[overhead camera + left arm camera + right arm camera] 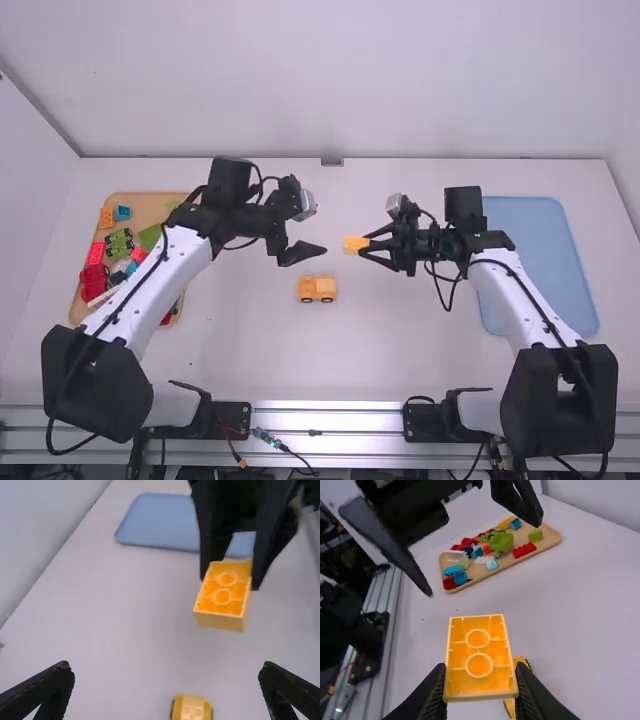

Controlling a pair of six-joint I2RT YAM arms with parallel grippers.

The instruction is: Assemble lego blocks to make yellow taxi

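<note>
In the high view my right gripper (372, 249) holds an orange-yellow block (355, 244) above the table, right of the middle. The block's hollow underside with two round tubes faces the camera in the right wrist view, where my right gripper (481, 680) is shut on the block (479, 652). My left gripper (305, 252) hangs left of that block, open and holding nothing; its fingers stand wide apart in the left wrist view, the gripper (167, 672) facing the held block (222, 596). Below, a small yellow vehicle (317, 289) stands on the table, partly seen as a studded top (192, 708).
A wooden tray (146, 207) with several coloured blocks lies at the left, partly behind the left arm. On the right is a blue tray (540, 262), partly covered by the right arm. Bare white table (300, 355) stretches between the arms.
</note>
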